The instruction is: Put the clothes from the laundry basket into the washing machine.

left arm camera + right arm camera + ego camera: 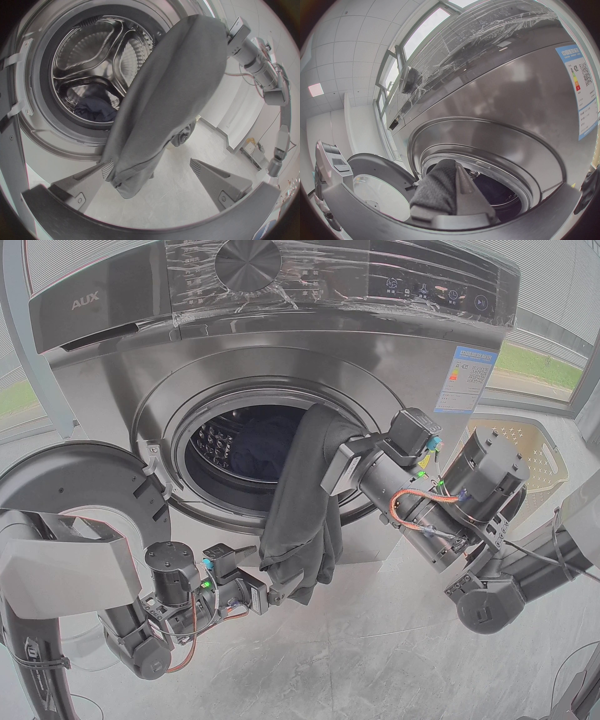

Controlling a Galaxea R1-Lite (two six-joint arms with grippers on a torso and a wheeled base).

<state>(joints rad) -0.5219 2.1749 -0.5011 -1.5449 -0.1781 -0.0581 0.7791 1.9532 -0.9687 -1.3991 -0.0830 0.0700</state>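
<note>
A dark grey garment (306,509) hangs down from the right rim of the washing machine's (350,359) open drum to just below the drum opening. My right gripper (323,427) holds its top at the drum mouth. In the right wrist view that gripper (453,190) is shut on the grey cloth (437,184). My left gripper (287,588) is low in front of the machine at the garment's bottom edge. It stands open (151,167), and the hem (125,184) rests against one finger (107,168). A navy garment (95,109) lies inside the drum (262,446).
The round door (81,490) is swung open to the left, just above my left arm. A pale perforated laundry basket (544,465) stands on the right, behind my right arm. Grey floor (350,646) lies open in front of the machine.
</note>
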